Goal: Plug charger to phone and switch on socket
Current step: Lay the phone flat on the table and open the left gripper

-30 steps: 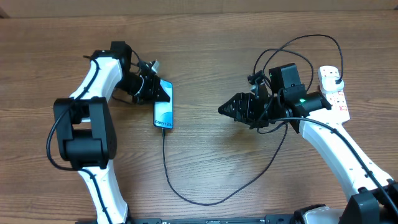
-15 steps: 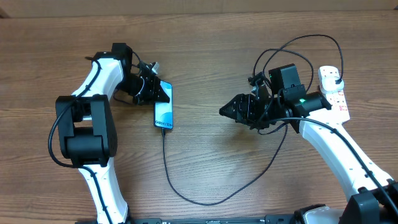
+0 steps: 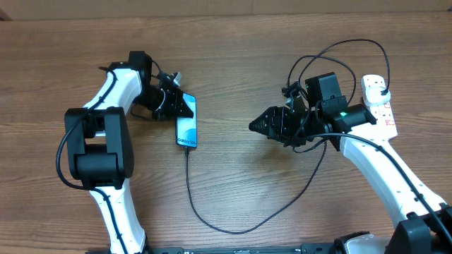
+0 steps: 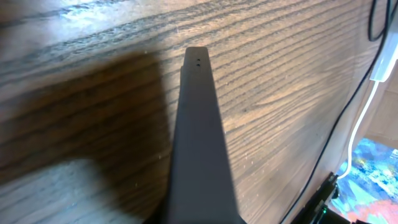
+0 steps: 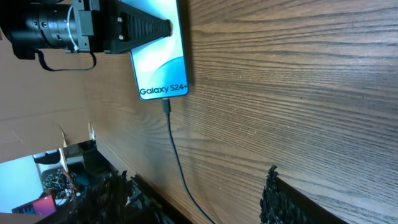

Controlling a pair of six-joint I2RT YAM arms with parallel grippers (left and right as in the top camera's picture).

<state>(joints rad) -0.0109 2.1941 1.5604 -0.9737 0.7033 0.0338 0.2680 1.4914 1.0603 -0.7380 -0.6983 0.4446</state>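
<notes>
Open tabletop [image 3: 224,77] between phone [image 3: 186,128] and right tool [image 3: 254,125]

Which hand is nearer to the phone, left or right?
Left. The left hand is at the far end of the phone; the right hand is well off to its other side.

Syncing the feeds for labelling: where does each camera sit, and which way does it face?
Overhead: above the table, looking straight down; both arms, phone, charger, socket.
Left wrist: on the left arm, looking along the shut left gripper at wood.
Right wrist: on the right arm, facing the phone; open right gripper at bottom edge.
Shared: overhead and right wrist both show phone, charger, left gripper.
</notes>
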